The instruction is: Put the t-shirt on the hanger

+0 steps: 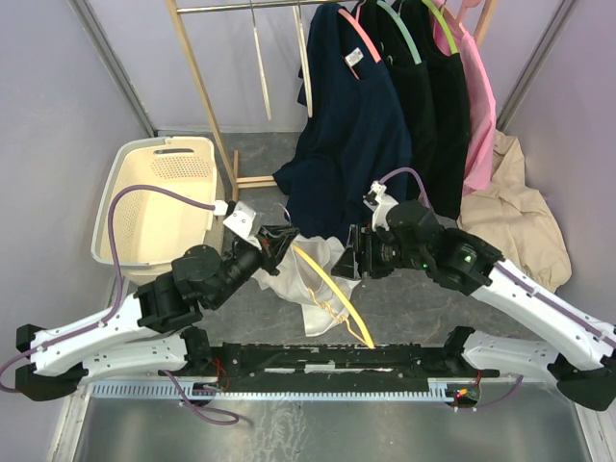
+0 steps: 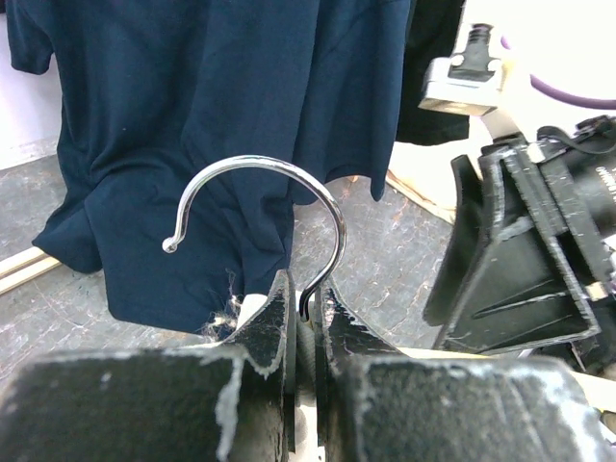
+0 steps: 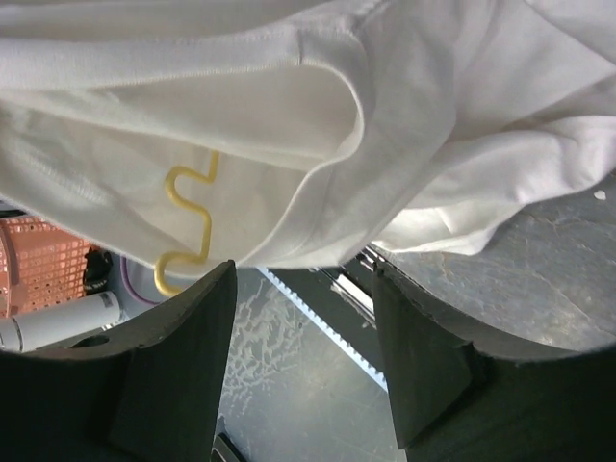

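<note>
Your left gripper [image 2: 306,306] is pinched tight on the silver hook [image 2: 339,231] of the hanger [image 1: 354,316], low on the stem. The yellow hanger slants toward the near edge of the table [image 1: 414,298]. The t-shirt [image 1: 310,277] is bunched in the middle of the table between the two grippers, draped over the hanger. From the right wrist you see a notched yellow arm under the white cloth. Your right gripper [image 3: 303,332] is spread wide just below the shirt's hem, gripping nothing. A navy shirt [image 2: 212,106] hangs behind the hook. Pale lettering on the right arm's black housing [image 2: 599,178] is too cropped to read.
</note>
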Controlling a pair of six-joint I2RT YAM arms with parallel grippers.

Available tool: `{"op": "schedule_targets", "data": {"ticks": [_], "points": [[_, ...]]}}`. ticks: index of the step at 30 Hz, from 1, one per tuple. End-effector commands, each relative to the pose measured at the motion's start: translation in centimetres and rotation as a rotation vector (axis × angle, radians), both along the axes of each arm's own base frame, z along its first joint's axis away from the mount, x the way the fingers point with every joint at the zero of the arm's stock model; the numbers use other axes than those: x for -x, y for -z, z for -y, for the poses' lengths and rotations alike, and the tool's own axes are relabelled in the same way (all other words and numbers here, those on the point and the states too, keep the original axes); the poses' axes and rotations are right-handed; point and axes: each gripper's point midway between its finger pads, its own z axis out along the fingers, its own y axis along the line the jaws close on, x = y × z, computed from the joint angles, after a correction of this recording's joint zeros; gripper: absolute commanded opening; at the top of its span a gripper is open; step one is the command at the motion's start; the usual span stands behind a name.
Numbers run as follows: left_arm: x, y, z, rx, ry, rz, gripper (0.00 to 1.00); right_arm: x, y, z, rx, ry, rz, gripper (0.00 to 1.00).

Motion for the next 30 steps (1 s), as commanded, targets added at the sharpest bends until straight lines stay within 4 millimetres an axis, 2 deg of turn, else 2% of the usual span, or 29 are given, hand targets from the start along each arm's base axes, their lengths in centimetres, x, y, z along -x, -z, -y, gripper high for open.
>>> {"op": "schedule_targets", "data": {"ticks": [1, 10, 20, 25, 27, 30], "points": [[0.1, -3.5, -0.1, 0.073, 0.012, 0.084, 0.03, -1.7, -0.5, -2.3, -0.075, 0.015, 0.033, 0.65], [0.1, -3.6, 0.0, 0.072, 0.015, 0.085, 0.03, -4.2, 2.0, -3.5, -0.022, 0.087, 0.030, 0.65], [0.1, -3.8, -0.1, 0.075, 0.017, 0.090, 0.03, -5.6, 4.8, -3.5, 0.051, 0.140, 0.024, 0.62], [0.1, -3.7, -0.1, 0.080, 0.014, 0.090, 0.03, -5.6, 6.1, -3.3, 0.071, 0.148, 0.010, 0.51], [0.1, -3.8, -0.1, 0.087, 0.012, 0.091, 0.03, -5.5, 6.5, -3.1, 0.074, 0.149, 0.006, 0.39], [0.1, -4.1, -0.2, 0.112, 0.010, 0.097, 0.03, -5.1, 7.0, -2.6, 0.083, 0.148, 0.003, 0.14]]}}
